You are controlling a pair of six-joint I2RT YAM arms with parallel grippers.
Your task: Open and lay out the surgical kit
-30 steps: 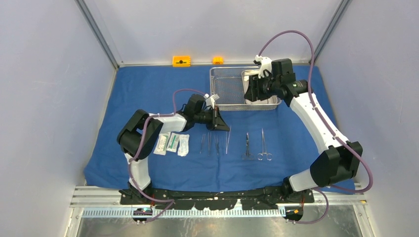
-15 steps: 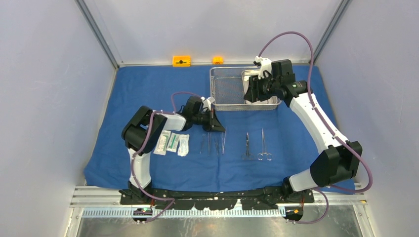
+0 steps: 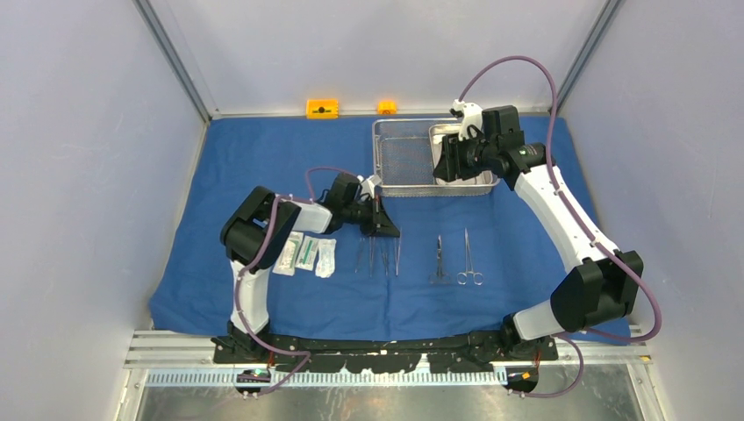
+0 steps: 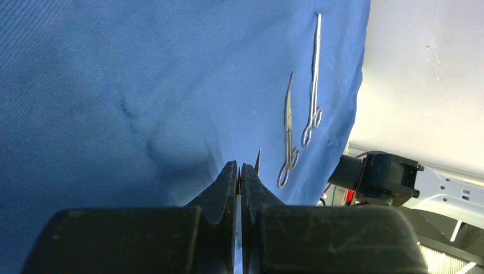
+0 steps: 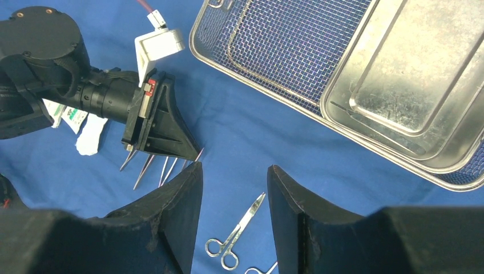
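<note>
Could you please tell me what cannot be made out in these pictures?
Instrument in the left gripper: left wrist view, the shut jaws hide all but its tip, so its type is unclear.
Packets: top view, print too small to read.
Tray: top view, the right gripper covers part of it; right wrist view, the frame edge cuts it off.

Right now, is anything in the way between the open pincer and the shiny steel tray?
No, nothing visible is. The right pincer hangs open close to the steel tray, with only air between them. The tray lies inside the mesh basket.
</note>
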